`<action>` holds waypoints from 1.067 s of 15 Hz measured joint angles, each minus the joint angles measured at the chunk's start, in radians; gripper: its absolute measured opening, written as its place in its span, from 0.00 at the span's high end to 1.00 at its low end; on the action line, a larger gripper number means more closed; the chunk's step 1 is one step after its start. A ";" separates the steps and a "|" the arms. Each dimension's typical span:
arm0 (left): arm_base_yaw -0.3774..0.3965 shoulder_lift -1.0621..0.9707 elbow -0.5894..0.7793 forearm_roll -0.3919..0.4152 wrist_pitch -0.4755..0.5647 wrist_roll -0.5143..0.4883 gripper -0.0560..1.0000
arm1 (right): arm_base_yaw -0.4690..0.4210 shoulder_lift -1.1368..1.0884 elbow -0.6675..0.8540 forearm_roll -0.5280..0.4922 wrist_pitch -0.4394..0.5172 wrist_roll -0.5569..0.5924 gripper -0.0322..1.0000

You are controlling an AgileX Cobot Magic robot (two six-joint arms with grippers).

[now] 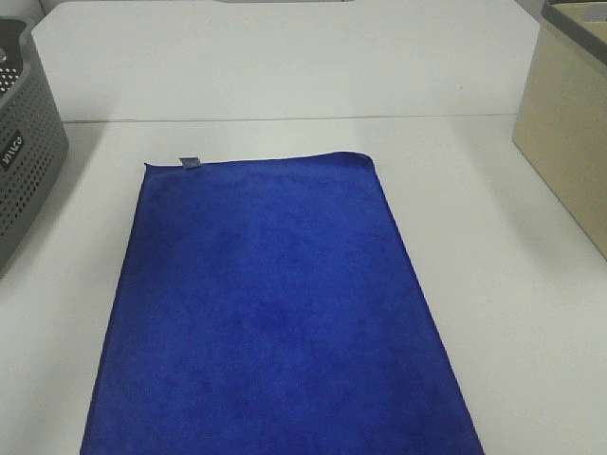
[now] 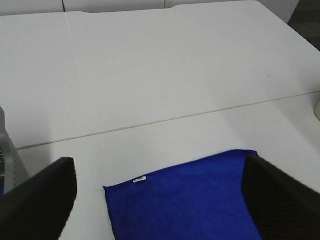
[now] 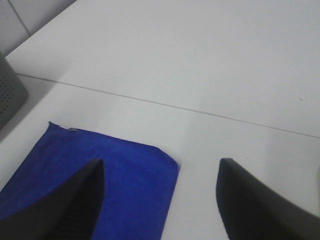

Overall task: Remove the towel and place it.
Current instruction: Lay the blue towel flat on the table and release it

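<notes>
Both agape; left claw (image 2: 159,158), right claw (image 3: 161,161) (towel (image 1: 275,313) below).

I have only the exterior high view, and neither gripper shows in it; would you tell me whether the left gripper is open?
Observer: Yes, the left gripper is open, with its fingers wide apart and nothing held between them.
Operator: Thank you. And the right one?
Observer: The right gripper is open as well, and it holds nothing.
Operator: Which part of the towel does the left wrist camera face?
Observer: It faces the far edge of the towel, with the small white tag at the corner nearer the grey basket.
</notes>
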 joint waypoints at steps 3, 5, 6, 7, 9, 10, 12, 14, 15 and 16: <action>0.101 0.112 -0.055 -0.327 0.128 0.330 0.15 | 0.000 0.145 -0.124 0.010 0.085 -0.020 0.35; 0.115 0.178 -0.075 -0.346 0.141 0.368 0.15 | 0.000 0.209 -0.179 0.010 0.091 -0.021 0.35; 0.116 0.219 -0.091 -0.341 0.140 0.373 0.15 | 0.000 0.254 -0.207 0.012 0.093 -0.021 0.35; 0.116 0.307 -0.126 -0.304 0.133 0.345 0.15 | 0.000 0.334 -0.267 0.012 0.095 -0.021 0.35; 0.116 0.407 -0.208 -0.187 0.133 0.242 0.15 | 0.000 0.415 -0.325 0.012 0.095 -0.016 0.35; 0.115 0.428 -0.228 -0.155 0.133 0.213 0.16 | 0.000 0.429 -0.336 0.012 0.095 -0.015 0.35; 0.099 0.520 -0.322 0.025 0.156 0.077 0.16 | 0.018 0.483 -0.371 -0.046 0.053 0.004 0.35; 0.071 0.589 -0.393 0.171 0.187 -0.043 0.16 | 0.066 0.535 -0.374 -0.156 -0.008 0.059 0.35; 0.058 0.622 -0.417 0.206 0.194 -0.084 0.16 | 0.082 0.562 -0.374 -0.192 -0.032 0.087 0.35; 0.051 0.655 -0.435 0.214 0.196 -0.112 0.16 | 0.088 0.589 -0.376 -0.205 -0.059 0.092 0.35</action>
